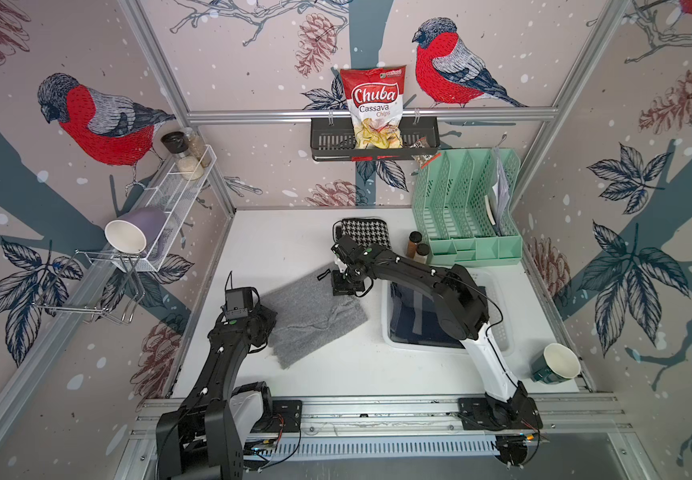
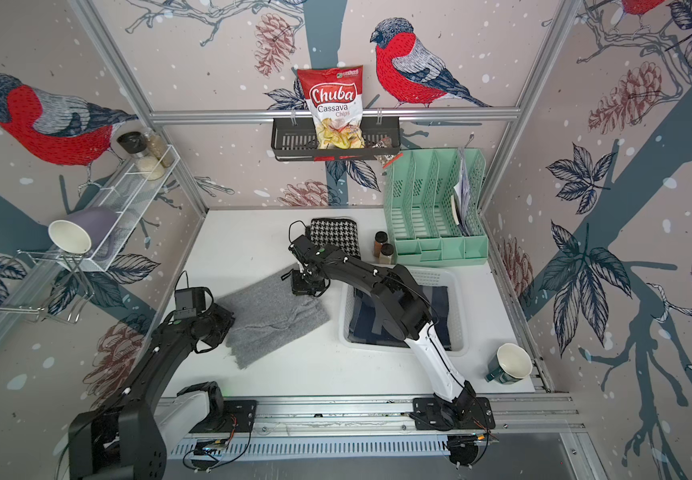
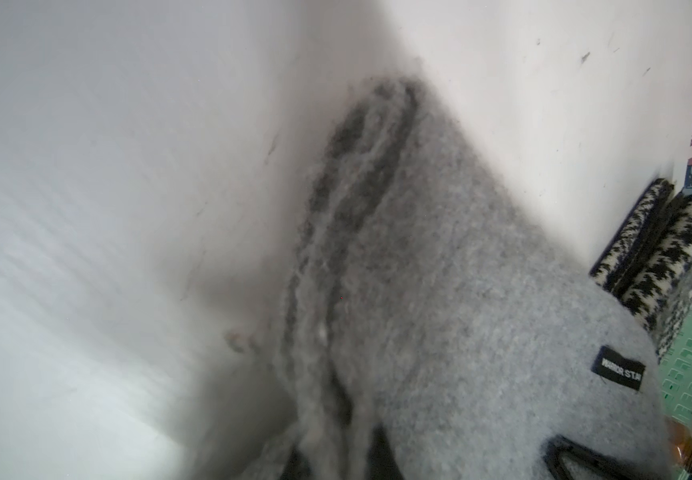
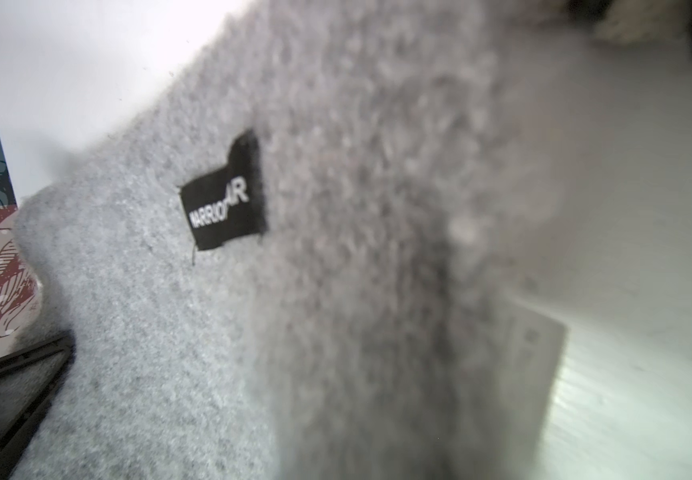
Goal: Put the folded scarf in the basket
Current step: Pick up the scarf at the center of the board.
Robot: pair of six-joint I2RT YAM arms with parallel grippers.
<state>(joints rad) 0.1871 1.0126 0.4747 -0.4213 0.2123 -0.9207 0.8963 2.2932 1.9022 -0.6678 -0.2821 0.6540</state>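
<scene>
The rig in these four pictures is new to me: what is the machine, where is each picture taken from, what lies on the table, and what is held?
Two black robot arms are mounted at the edge of a white table, each ending in a two-fingered gripper. The two wide pictures come from one overhead stereo camera and show nearly the same scene. The two close-ups come from cameras on the arms' wrists. On the table are a folded grey scarf, a white basket with dark blue cloth in it, a houndstooth cloth, a mint-green organiser, two spice jars and a green mug. The left gripper is shut on one edge of the grey scarf, the right gripper on its far corner, so grey wool fills both wrist views. The scarf is not yet in the basket.
</scene>
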